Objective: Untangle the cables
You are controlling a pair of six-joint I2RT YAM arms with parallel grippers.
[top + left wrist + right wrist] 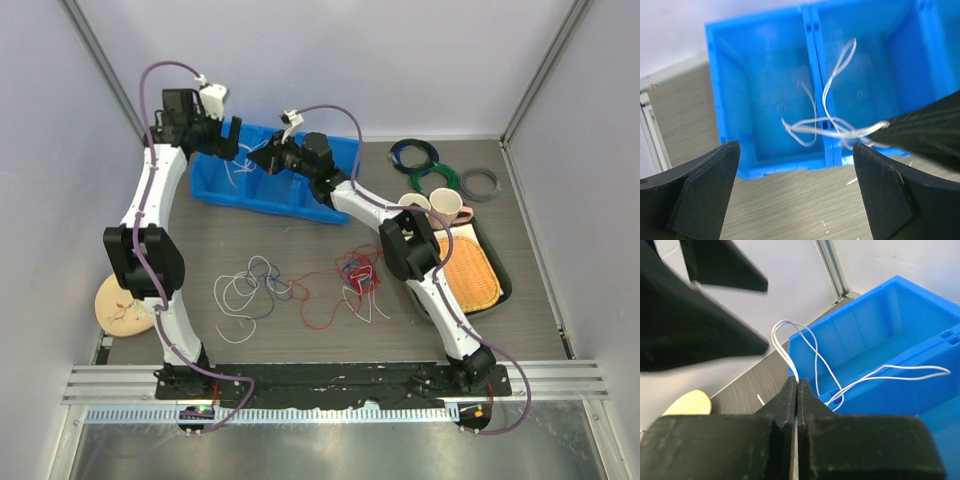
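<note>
Blue bin [262, 192] sits under both arms in the top view, with the tangled cables [300, 285] on the bench [250, 235] in front of it. Left wrist: the left jaws stand wide before the bin, holding nothing. Right wrist: the right jaws pinch a white cable [815, 360] above the bin. That strand seems to be mid-drop into the bin, so next comes a clean release.

Table [300, 238] bears cables [358, 273], blue bin [250, 202], black tray [507, 285]

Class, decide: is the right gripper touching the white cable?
Touching. The right wrist view shows the right gripper shut on the white cable, which emerges between its fingertips.
</note>
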